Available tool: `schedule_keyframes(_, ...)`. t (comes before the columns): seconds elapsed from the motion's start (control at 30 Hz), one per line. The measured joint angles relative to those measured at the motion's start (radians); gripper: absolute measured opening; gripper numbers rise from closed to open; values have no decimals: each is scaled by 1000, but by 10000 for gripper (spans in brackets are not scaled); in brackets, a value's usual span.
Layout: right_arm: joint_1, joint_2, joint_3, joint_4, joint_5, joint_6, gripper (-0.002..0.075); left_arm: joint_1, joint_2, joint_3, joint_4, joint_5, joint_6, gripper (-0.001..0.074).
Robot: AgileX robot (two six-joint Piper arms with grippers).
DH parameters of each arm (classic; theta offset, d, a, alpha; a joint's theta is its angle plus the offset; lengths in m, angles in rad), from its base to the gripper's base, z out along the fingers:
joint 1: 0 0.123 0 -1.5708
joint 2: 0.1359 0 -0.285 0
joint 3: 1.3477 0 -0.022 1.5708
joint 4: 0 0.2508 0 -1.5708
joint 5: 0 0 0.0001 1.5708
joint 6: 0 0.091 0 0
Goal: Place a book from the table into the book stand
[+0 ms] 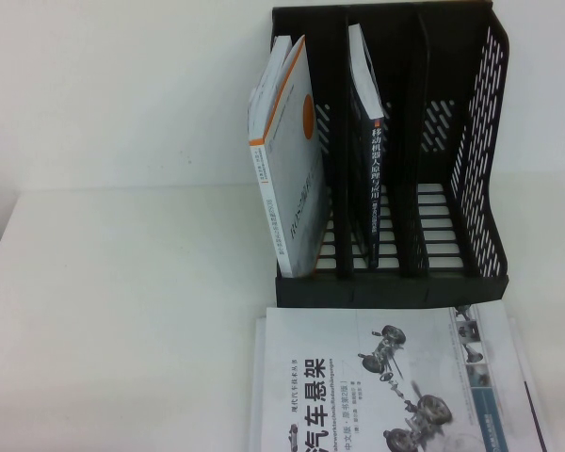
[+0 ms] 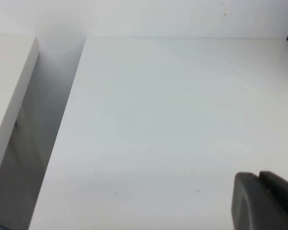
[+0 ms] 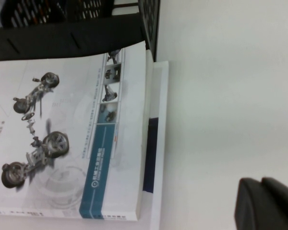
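The black three-slot book stand (image 1: 452, 188) stands at the back of the white table (image 1: 122, 311). The dark book (image 1: 372, 179) with white Chinese characters on its spine stands upright in the stand's middle slot. The right slot is empty. Neither gripper shows in the high view. My left gripper (image 2: 259, 179) is shut and empty above bare tabletop (image 2: 173, 120). My right gripper (image 3: 261, 184) is shut and empty above bare table, beside the books lying in front of the stand (image 3: 77, 33).
A white book with an orange circle (image 1: 287, 160) leans in the stand's left slot. A white book with car-suspension drawings (image 1: 386, 386) lies flat before the stand, on another white and navy book (image 3: 153, 143). The table's left edge (image 2: 62, 124) drops to a gap.
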Motion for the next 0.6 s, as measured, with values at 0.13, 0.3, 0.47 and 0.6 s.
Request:
schedule_keyframes(0.13, 0, 0, 0, 0, 0, 0, -3, 0, 0, 0, 0, 0, 0, -2)
schedule_keyframes(0.3, 0, 0, 1, -70, -7, 48, -3, 0, 0, 0, 0, 0, 0, -2)
schedule_keyframes(0.47, -32, -15, 1, -127, -52, 135, -3, 0, 0, 0, 0, 2, 2, -2)
schedule_keyframes(0.6, -146, -95, 1, -78, -91, -18, -3, 0, 0, 0, 0, 2, 2, -2)
